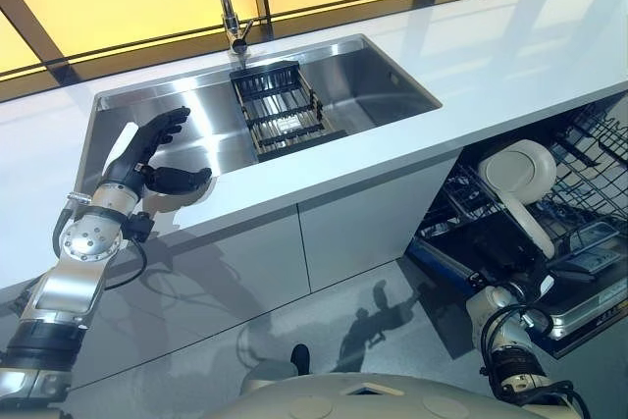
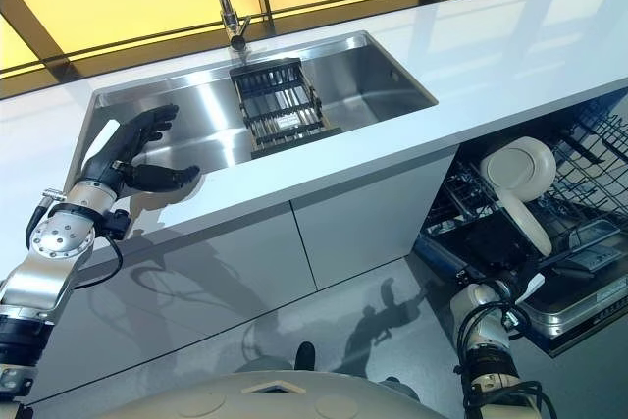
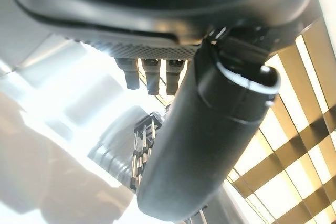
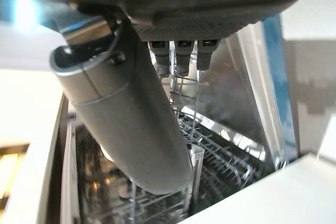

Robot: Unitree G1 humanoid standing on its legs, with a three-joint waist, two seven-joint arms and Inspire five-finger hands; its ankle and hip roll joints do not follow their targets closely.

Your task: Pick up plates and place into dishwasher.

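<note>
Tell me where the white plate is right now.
The white plate stands on edge in the open dishwasher's rack, on the robot's right, below the counter, just above the right hand.

There are no words, numbers or signs to read anywhere in these pictures.

The left arm reaches up from the near left, its left hand raised with fingers spread straight and thumb held out sideways. The right arm bends low at the near right, its right hand with straight fingers.
</note>
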